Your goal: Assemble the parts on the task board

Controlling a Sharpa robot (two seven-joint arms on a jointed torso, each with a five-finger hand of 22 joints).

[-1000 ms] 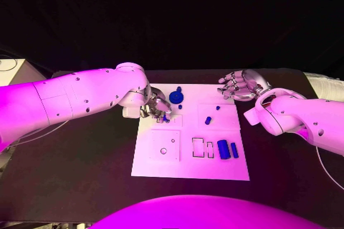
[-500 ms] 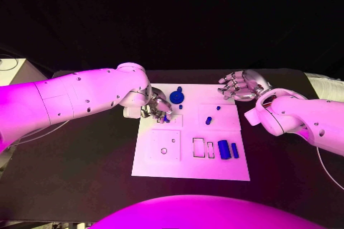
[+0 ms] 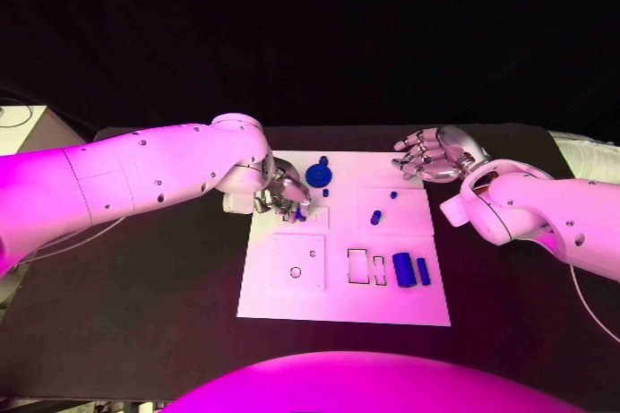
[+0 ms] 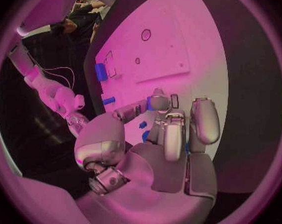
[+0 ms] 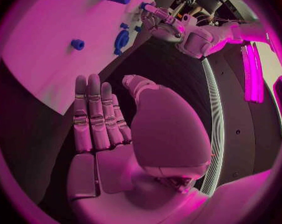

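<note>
The white task board point(image 3: 342, 296) lies in the middle of the black table. My left hand point(image 3: 282, 196) is low over its far left part and pinches a small blue part point(image 4: 158, 103) between thumb and fingertip, just right of a square recess point(image 3: 310, 218). My right hand point(image 3: 430, 155) hovers over the board's far right corner with its fingers point(image 5: 94, 114) straight and nothing in them. On the board lie a blue round disc point(image 3: 319, 175), a short blue peg point(image 3: 374, 218), a blue cylinder point(image 3: 403, 270) and a blue bar point(image 3: 423, 271).
Two empty rectangular slots point(image 3: 357, 264) sit left of the cylinder. A square plate with a small round hole point(image 3: 296, 271) takes up the board's near left. Bare black table point(image 3: 155, 288) surrounds the board on all sides.
</note>
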